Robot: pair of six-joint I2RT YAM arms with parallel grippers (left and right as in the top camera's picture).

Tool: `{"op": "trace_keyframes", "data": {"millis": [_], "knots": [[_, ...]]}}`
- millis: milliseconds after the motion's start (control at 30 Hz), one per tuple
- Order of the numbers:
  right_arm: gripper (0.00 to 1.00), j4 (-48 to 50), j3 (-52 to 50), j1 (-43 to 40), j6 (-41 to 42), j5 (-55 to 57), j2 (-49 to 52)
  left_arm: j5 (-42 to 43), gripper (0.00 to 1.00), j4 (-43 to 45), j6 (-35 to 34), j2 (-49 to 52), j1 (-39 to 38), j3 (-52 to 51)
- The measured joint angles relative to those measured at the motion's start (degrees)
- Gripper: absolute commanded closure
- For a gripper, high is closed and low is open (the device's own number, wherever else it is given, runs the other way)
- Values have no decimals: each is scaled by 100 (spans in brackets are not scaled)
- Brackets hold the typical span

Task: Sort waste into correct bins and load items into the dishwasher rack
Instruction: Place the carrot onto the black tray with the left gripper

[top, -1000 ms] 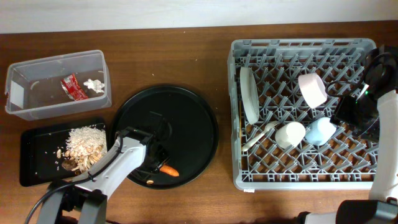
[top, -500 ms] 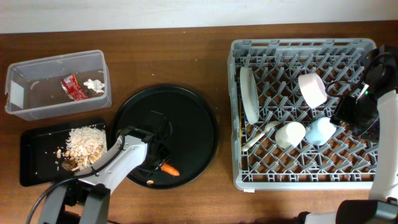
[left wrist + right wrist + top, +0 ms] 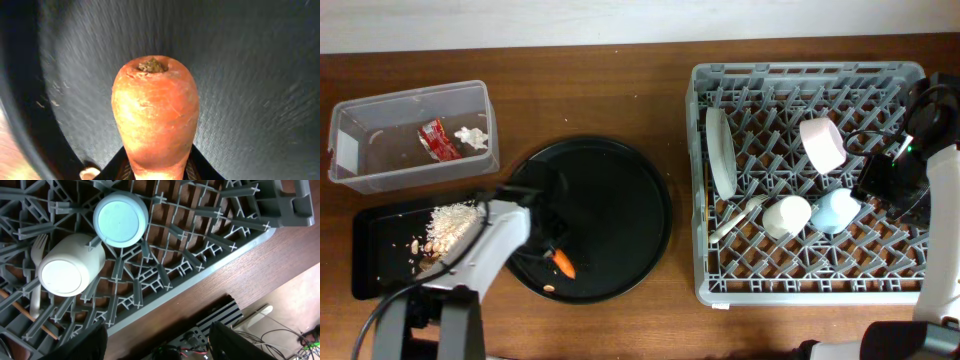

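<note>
At nine o'clock the clear tub holds the red snack wrapper, its print too small to read. Left jaws clamp the orange carrot at the round black tray's seven o'clock. Right jaws hang apart over the dishwasher rack's three o'clock edge.

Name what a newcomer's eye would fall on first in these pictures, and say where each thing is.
The orange carrot fills the left wrist view, pinched in the left gripper over the round black tray. On the right of the table, the big grey dishwasher rack holds a plate, a pink bowl, a white cup and a light blue cup.
</note>
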Motion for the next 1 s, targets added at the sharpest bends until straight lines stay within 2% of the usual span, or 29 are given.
{"op": "trace_keyframes", "data": {"millis": [233,500,600,833,867,900,1000], "knots": [[32,7,0,0,-2,-2,0,-151,78,-573,686,-177,1493,800],[32,26,0,0,-7,0,0,-817,78,-542,791,-468,3471,881],[32,26,0,0,-2,-2,0,-916,78,-415,793,-468,3910,881],[32,26,0,0,-4,-2,0,-1093,78,-201,793,-140,4273,881],[32,26,0,0,-4,-7,0,-1117,76,-146,796,-24,4275,881],[32,26,0,0,-2,-15,0,-1141,70,-122,793,74,4275,881],[32,26,0,0,-4,-20,0,-1150,69,-87,809,389,4275,881]]}}
